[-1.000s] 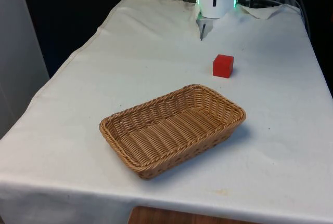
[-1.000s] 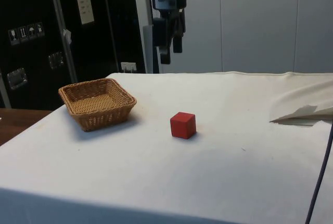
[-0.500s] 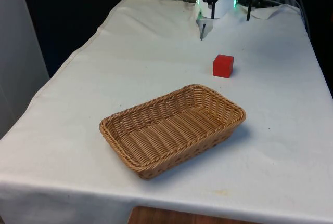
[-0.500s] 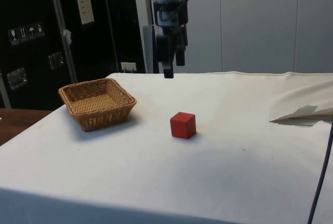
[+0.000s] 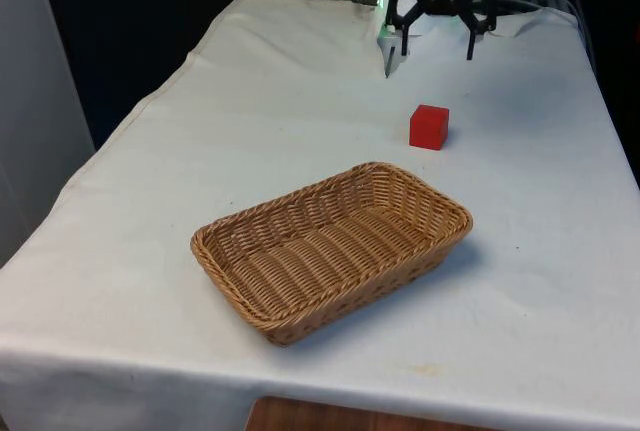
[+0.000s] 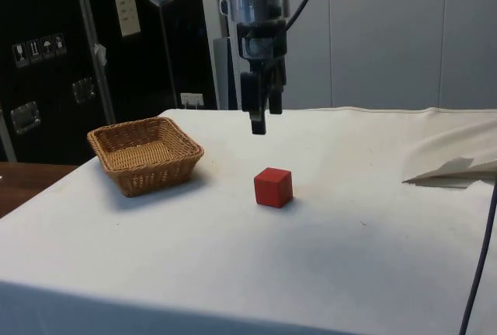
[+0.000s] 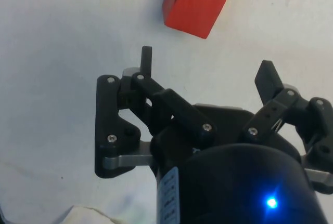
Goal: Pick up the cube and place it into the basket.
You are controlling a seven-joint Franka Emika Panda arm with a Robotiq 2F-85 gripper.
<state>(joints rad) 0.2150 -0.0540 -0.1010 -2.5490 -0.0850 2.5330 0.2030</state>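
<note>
A red cube (image 5: 429, 127) rests on the white cloth, just beyond the far corner of a woven wicker basket (image 5: 240, 236). In the side view the cube (image 6: 272, 187) lies to the right of the basket (image 6: 109, 137). My gripper (image 5: 437, 51) hangs open above the table, behind the cube and apart from it. From the side the gripper (image 6: 262, 121) hovers a little above the cube and slightly to its left. In the wrist view the cube (image 7: 193, 4) lies ahead of the gripper (image 7: 207, 68), whose spread fingers hold nothing.
A crumpled fold of white cloth (image 6: 454, 165) lies at the table's far end near the robot base. The table edge (image 5: 330, 406) runs just in front of the basket.
My gripper has come down and moved toward the cube over the last second. The cube and basket have not moved.
</note>
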